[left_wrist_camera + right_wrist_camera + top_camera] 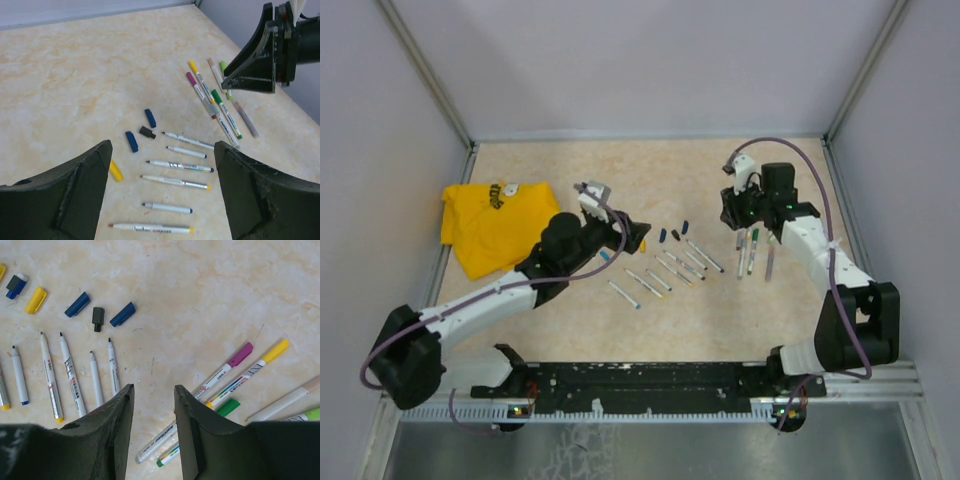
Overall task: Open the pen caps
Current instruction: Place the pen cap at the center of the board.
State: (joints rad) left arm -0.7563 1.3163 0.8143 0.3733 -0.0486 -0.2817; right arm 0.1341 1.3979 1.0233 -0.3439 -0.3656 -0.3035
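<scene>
Several uncapped pens (pixel 182 166) lie in a row on the marble table. Loose pen caps lie beside them: three blue (pixel 131 141) (pixel 150 118), a black one (pixel 147 132) and two yellow ones (pixel 115 170). My left gripper (pixel 163 145) hangs wide open above the uncapped row, with nothing between its fingers; a yellow cap lies by its left finger. To the right lie pens with caps on: magenta (pixel 240 354), yellow (pixel 275 350), green (pixel 228 406). My right gripper (pixel 154 389) hovers over these, its jaws apart and empty, one white pen (pixel 165 437) on the table beneath.
A crumpled yellow cloth (pixel 490 225) lies at the table's left. Grey walls (pixel 640 60) close in the table on three sides. The two grippers (pixel 635 238) (pixel 738 215) face each other across the pen rows.
</scene>
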